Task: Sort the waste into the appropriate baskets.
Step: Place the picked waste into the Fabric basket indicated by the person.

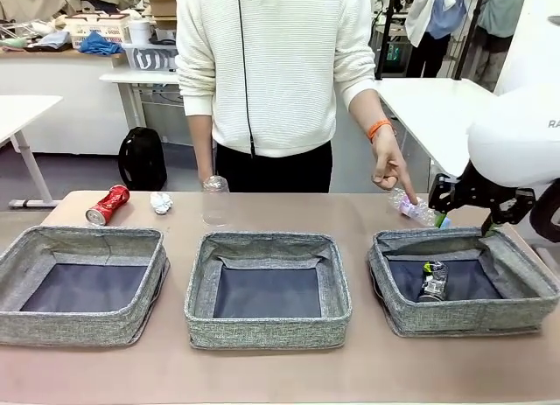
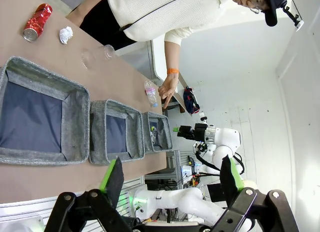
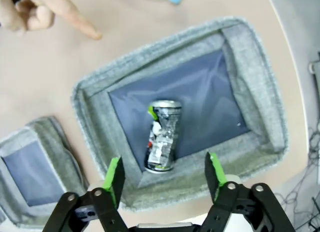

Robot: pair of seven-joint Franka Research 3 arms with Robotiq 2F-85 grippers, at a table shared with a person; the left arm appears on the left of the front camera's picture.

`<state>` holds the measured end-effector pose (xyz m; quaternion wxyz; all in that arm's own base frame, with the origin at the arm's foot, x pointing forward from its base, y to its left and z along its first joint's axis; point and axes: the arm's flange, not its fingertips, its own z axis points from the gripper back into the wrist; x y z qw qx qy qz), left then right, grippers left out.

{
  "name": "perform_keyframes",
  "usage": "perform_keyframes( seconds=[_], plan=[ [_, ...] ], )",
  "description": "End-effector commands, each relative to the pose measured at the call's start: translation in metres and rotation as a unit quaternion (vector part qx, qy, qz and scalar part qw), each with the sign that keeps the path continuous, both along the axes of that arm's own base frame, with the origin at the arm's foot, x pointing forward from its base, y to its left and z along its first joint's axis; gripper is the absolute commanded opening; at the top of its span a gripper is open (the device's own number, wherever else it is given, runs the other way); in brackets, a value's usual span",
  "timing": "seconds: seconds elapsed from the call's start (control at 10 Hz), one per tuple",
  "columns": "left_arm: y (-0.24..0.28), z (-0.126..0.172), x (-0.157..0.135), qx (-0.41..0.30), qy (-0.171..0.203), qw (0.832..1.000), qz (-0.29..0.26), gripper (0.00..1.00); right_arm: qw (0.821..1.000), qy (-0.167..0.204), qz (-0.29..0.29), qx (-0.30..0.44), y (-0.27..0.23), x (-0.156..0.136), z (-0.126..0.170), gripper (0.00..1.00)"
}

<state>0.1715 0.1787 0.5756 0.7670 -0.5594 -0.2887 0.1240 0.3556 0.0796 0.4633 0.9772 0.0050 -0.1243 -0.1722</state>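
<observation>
While a person's hand [image 1: 389, 164] points at the blue-capped bottle [image 1: 420, 211], right gripper [image 3: 164, 162]: spread, empty.
Dark crushed can [image 3: 161, 139]: inside right basket [image 3: 250, 56].
Blue-capped bottle: basket's 12 o'clock.
Left gripper [image 2: 170, 164]: spread wide.

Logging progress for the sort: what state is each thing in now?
Dark crushed can: lying in right basket.
Red can: lying on table.
Paper ball: on table.
Bottle: lying, hand pointing.
Cup: on table.
Left basket: empty.
Middle basket: empty.
Right pincer: open, empty.
Left pincer: open, empty.
</observation>
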Motion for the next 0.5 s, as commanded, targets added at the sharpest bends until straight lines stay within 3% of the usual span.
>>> perform_keyframes(
  seconds=[0.0,0.3,0.4],
  plan=[
    [-0.001,0.002,0.001,-0.001,-0.013,1.0,-0.003,1.0,1.0,-0.021,-0.009,0.006,-0.005,-0.033,-0.032,1.0],
    [-0.001,0.002,0.001,-0.001,-0.013,1.0,-0.003,1.0,0.999,-0.033,-0.008,0.039,-0.004,-0.034,-0.031,1.0],
    [-0.001,0.002,0.001,-0.001,-0.013,1.0,-0.003,1.0,0.988,-0.066,0.004,0.141,-0.002,-0.034,-0.021,1.0]
  ],
)
